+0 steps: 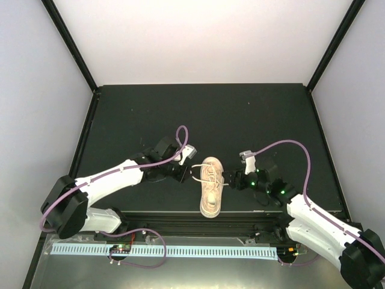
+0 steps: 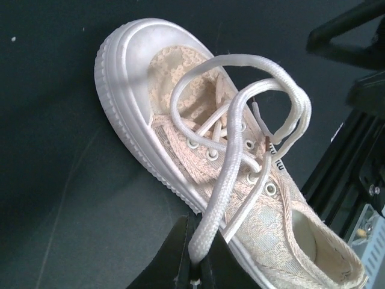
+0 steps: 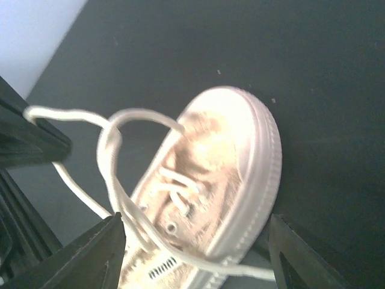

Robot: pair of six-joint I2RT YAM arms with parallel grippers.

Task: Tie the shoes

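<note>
Black tabletop [image 1: 240, 114] bears the left arm [image 1: 108, 177] and right arm [image 1: 319, 220] bent low toward its near middle, where the beige-pink sneaker [image 1: 211, 186] lies toe-far between them, left gripper [image 2: 195, 265] clamped on an off-white lace [image 2: 225, 192], right gripper [image 3: 195, 226] spread wide at the sneaker's right side.

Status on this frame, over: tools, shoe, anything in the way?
Left tool shut on lace. Right tool open, facing sneaker. No bow tied yet. Nothing seen in the way.
</note>
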